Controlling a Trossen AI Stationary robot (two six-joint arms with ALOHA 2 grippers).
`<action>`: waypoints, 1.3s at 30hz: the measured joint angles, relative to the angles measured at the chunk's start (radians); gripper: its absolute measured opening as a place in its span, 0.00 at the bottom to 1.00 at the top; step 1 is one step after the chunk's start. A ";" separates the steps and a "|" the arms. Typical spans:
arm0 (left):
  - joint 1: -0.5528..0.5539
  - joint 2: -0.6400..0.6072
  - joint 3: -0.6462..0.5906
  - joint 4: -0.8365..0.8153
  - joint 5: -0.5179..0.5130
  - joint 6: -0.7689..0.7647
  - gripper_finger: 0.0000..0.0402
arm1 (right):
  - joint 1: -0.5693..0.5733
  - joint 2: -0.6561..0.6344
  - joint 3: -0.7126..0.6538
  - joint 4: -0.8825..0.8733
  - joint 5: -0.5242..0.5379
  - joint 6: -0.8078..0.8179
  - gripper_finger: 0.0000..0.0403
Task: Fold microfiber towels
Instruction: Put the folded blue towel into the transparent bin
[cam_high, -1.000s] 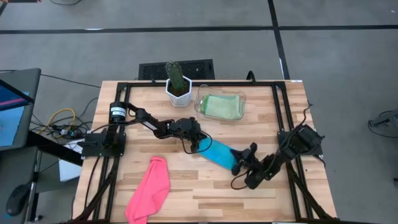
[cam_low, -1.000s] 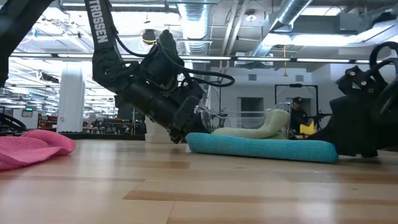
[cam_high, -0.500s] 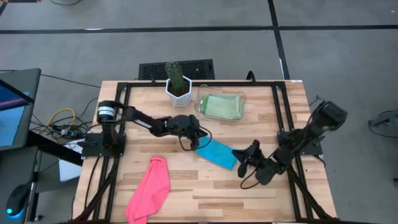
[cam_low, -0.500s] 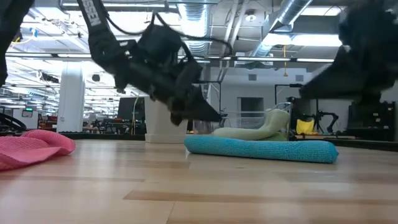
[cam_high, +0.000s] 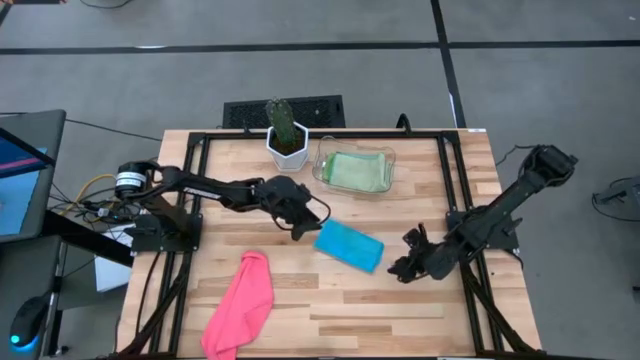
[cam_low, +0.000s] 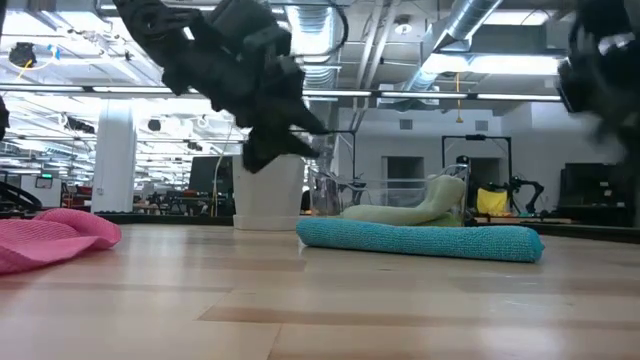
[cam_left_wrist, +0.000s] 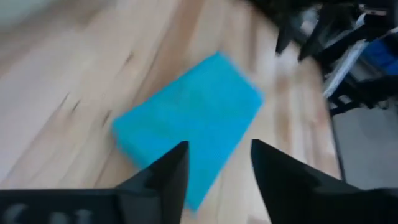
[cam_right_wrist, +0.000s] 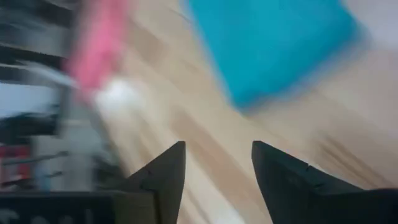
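A potted cactus (cam_high: 285, 131) stands beside a clear tray (cam_high: 322, 160) on the wooden table (cam_high: 330, 300).

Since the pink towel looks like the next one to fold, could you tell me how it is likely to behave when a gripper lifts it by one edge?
The pink towel lies crumpled in soft folds, so it will probably hang limp and drape rather than hold shape. It looks thin, so likely light. Its fuzzy weave should grip the wooden table a little, bunching if pushed.
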 joint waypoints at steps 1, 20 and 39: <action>0.001 0.000 0.000 -0.033 -0.001 -0.015 0.43 | 0.001 0.008 0.000 -0.068 -0.041 0.046 0.51; 0.002 0.012 -0.002 -0.099 -0.148 -0.081 0.62 | -0.094 0.050 0.000 -0.007 0.078 0.172 0.65; 0.002 0.012 -0.012 -0.089 -0.176 -0.057 0.62 | -0.129 0.390 0.004 0.242 0.227 0.399 0.66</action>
